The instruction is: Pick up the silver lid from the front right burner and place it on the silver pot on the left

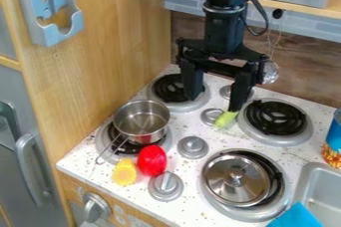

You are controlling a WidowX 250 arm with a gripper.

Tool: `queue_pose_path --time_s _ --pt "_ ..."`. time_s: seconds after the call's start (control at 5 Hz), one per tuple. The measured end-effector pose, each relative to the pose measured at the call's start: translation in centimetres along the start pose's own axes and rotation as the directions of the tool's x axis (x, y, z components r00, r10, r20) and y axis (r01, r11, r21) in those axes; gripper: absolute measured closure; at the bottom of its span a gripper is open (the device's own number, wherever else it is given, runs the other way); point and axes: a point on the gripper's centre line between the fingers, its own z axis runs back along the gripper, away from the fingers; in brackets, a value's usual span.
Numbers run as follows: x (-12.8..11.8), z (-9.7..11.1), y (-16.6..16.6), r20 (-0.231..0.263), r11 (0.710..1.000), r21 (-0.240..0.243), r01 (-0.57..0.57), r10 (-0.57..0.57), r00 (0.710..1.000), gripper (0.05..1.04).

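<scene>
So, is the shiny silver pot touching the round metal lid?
Apart: the camera view shows white speckled counter and a round grey knob between the pot and the lid.

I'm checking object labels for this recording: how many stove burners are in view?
4: the back-left burner; the back-right burner; the front-left burner, partly covered by the saucepan; and the front-right burner, mostly covered by the metal lid.

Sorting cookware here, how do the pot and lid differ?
The pot is deep and open, the lid shallow with a central knob. The pot has a wire handle, the lid none. The pot sits on the front left burner, the lid on the front right burner. Both are round, shiny metal.
</scene>
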Motion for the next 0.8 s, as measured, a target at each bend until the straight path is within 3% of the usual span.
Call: queue_pose_path --time_s 0.2,0.4,0.6,0.8 --pt "-0.2 -1.3 -0.1 -0.034 1.0 0.005 0.01 -0.01 0.999 0.082" --pt "-0.6 -3.5 -0.4 -0.012 0.993 -0.066 0.097 -0.098 0.995 0.082" --pt "-0.6 -5.0 -0.3 0.009 0.988 -0.083 0.131 -0.13 0.991 0.082" --pt "-0.3 -7.6 -1.0 0.102 0.979 -0.071 0.193 -0.186 0.977 0.082"
